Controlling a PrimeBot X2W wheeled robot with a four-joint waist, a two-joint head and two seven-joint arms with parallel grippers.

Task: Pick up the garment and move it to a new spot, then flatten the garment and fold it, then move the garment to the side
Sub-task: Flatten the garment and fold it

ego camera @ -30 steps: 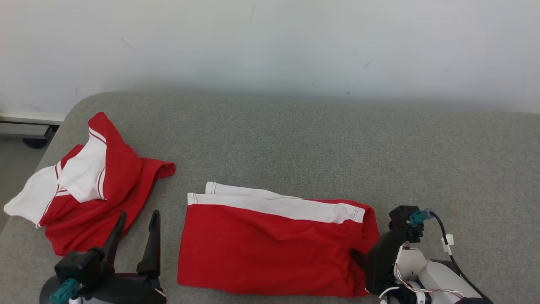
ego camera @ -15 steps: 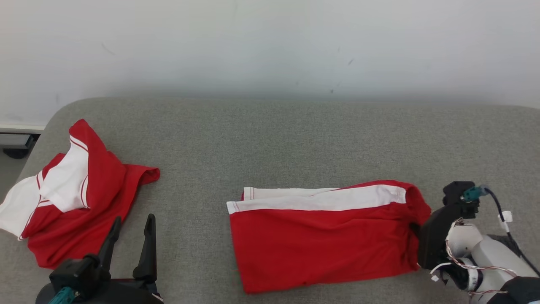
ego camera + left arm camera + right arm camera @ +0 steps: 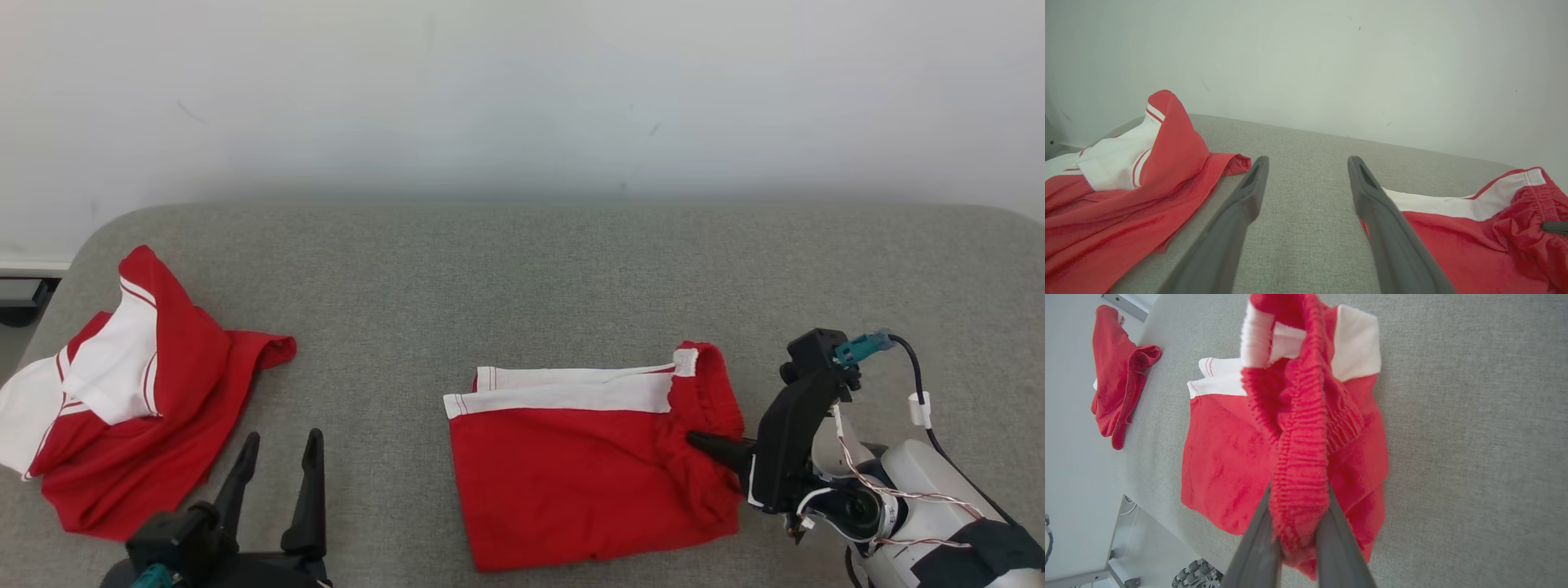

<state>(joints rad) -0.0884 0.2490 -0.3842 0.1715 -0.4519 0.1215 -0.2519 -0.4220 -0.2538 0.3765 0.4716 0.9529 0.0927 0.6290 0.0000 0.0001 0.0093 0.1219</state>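
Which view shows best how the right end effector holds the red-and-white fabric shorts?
The right wrist view: both fingers of the right end effector clamp the bunched waistband of the red-and-white fabric shorts. The head view shows one finger there; the left wrist view, a fingertip.

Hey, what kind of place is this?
Probably an indoor room set up for folding practice: a grey upholstered surface against a bare white wall, with red-and-white shorts and a crumpled red garment on it.

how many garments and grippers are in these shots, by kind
red and white garments: 2 (folded garment, crumpled garment)
grippers: 2 (left gripper open, right gripper shut on the folded garment)
total: 4
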